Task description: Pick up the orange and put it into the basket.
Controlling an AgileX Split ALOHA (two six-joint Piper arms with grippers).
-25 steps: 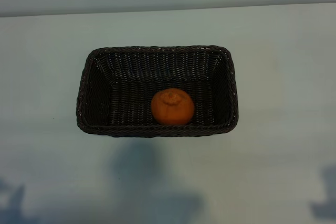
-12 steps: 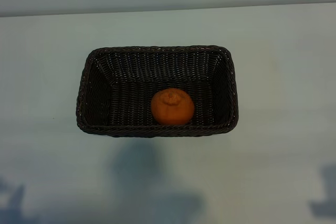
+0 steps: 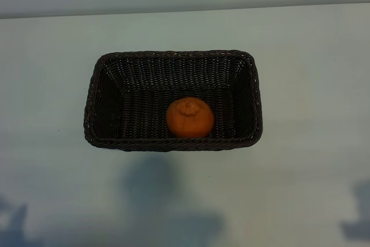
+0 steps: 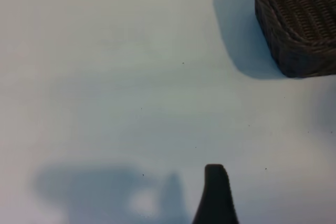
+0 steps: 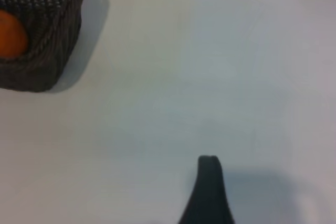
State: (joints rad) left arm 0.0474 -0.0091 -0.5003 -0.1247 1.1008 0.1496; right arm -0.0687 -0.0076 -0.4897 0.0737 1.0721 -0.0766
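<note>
Count: one orange (image 3: 190,118), one basket (image 3: 173,55), two tools. Orange sits inside the basket, on its floor against the long wall nearest both tools, puckered end up. Left tool (image 4: 215,195) hangs over bare surface (image 3: 312,85), jaws spread wide, empty; a corner of the basket lies ahead of it, well apart. Right tool (image 5: 208,190) likewise hangs wide open and empty, basket corner and a sliver of orange ahead, well apart. Nothing lies between either tool and the basket. Compared with a second ago, orange and basket have not shifted.
</note>
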